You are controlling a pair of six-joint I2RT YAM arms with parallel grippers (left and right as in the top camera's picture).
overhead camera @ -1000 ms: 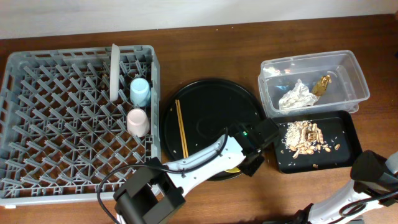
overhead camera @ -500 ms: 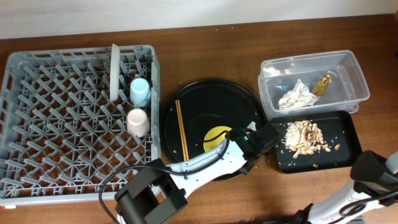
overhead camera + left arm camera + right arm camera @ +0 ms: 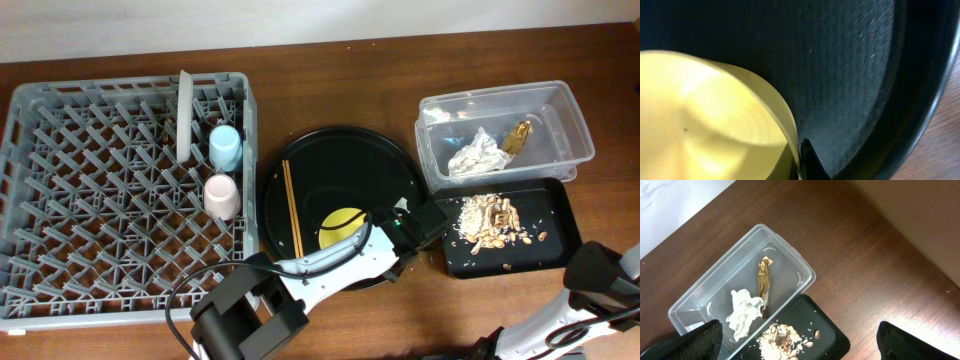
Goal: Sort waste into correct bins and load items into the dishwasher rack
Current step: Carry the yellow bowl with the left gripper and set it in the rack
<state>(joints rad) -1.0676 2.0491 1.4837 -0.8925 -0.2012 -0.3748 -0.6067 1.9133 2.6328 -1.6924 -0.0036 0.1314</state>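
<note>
1. Watching overhead, I see my left gripper [image 3: 375, 226] pinching the yellow bowl [image 3: 342, 222] by its rim on the round black tray [image 3: 340, 150].
2. The chopsticks [image 3: 290, 208] lie beside it, long axis far-to-near.
3. My right gripper [image 3: 800, 347] hangs spread wide.

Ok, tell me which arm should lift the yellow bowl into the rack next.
Left. Its hand sits at the yellow bowl on the round black tray, next to the rack; the right arm is beyond the black bin.

Yellow bowl [image 3: 340, 222]; blue cup [image 3: 224, 147]; pink cup [image 3: 222, 196]; grey rack [image 3: 120, 80]; black round tray [image 3: 340, 165].
</note>
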